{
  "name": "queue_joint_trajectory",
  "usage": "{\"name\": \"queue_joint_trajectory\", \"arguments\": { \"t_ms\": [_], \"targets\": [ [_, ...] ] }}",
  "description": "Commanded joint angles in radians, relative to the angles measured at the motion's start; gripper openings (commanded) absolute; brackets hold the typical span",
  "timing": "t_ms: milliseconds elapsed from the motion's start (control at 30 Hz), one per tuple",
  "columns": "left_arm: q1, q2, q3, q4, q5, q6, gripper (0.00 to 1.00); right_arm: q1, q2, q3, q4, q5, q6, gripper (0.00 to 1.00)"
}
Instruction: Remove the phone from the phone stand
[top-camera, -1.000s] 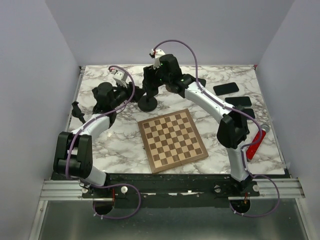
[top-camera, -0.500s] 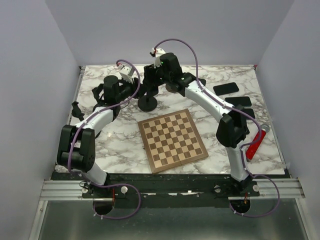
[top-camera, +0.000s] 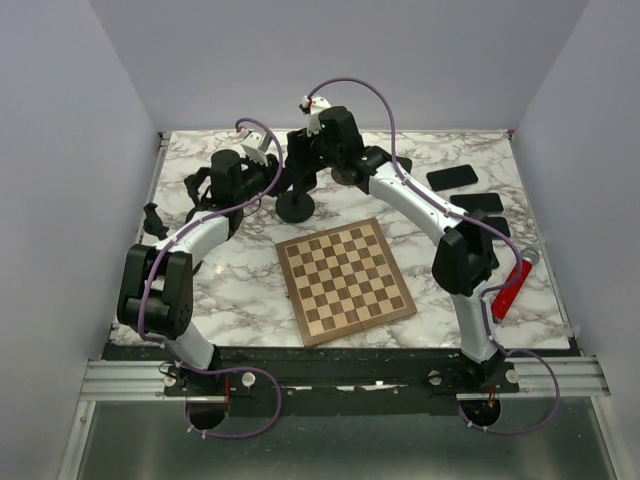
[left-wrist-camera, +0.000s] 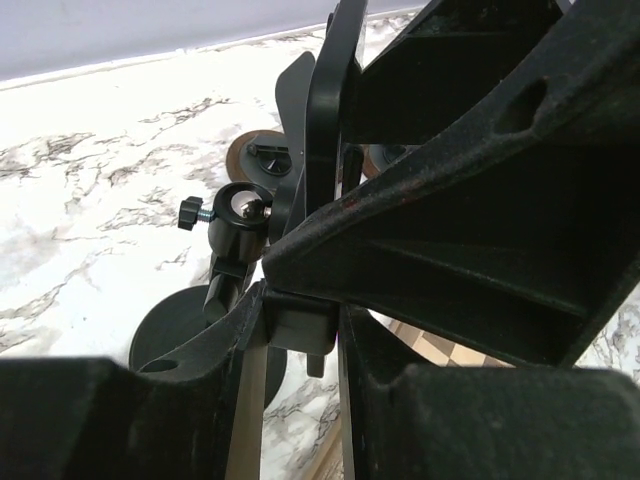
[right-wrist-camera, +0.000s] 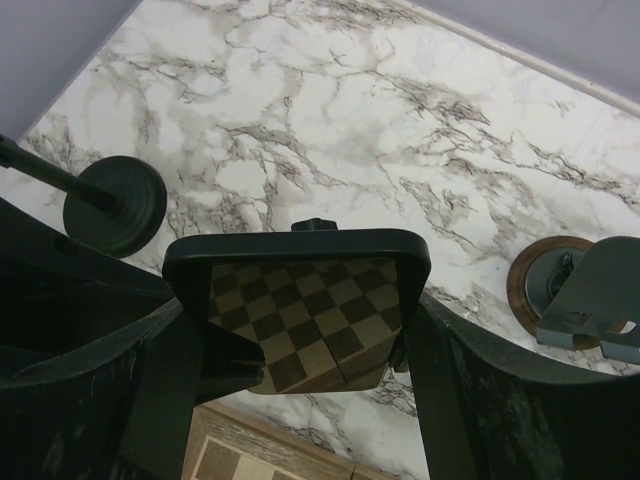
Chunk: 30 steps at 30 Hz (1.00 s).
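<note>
White marbled tabletop (top-camera: 245, 300) is enclosed by plain grey walls on three sides, with a chessboard (top-camera: 345, 280) lying at its middle. The phone stand (top-camera: 296, 206) is placed just behind the board, in the upper middle of the overhead view.

The phone (right-wrist-camera: 310, 300) is grasped across its width by the right pincer (right-wrist-camera: 305, 330), its glass mirroring the chequered squares. In the left wrist view it is seen edge-on, close against the stand's back plate, so it is judged not yet lifted out. The left pincer (left-wrist-camera: 300, 340) is clenched on what appears to be the lower part of the stand's cradle, presumably to hold it down. The gripping and bracing are thus done; the lift out and the setting down are left.

Open room is found mainly upward. A second stand (right-wrist-camera: 115, 205) with a round base lies at the left of the right wrist view, and a brown-based one (right-wrist-camera: 575, 285) at its right. Spare phones (top-camera: 452, 177) and a red object (top-camera: 511, 287) are kept near the right edge.
</note>
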Motion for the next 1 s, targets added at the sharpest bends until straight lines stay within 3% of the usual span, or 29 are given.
{"name": "queue_joint_trajectory", "arguments": {
  "t_ms": [0, 133, 267, 433, 767, 967],
  "targets": [
    [0.000, -0.010, -0.022, 0.065, 0.026, -0.013, 0.00, 0.013, -0.035, -0.096, 0.107, 0.143, -0.051, 0.01],
    [0.050, -0.021, -0.090, 0.165, 0.133, -0.080, 0.00, -0.015, -0.088, -0.231, 0.233, 0.192, -0.121, 0.01],
    [0.097, -0.041, -0.162, 0.269, 0.200, -0.124, 0.00, -0.072, -0.121, -0.311, 0.317, 0.104, -0.118, 0.01],
    [0.105, -0.046, -0.165, 0.261, 0.264, -0.104, 0.00, -0.129, -0.095, -0.297, 0.323, -0.052, -0.150, 0.01],
    [0.110, -0.044, -0.178, 0.280, 0.298, -0.101, 0.00, -0.207, -0.073, -0.280, 0.355, -0.212, -0.239, 0.01],
    [0.119, -0.041, -0.155, 0.212, 0.265, -0.083, 0.00, -0.214, -0.055, -0.267, 0.338, -0.282, -0.286, 0.01]
  ]
}}
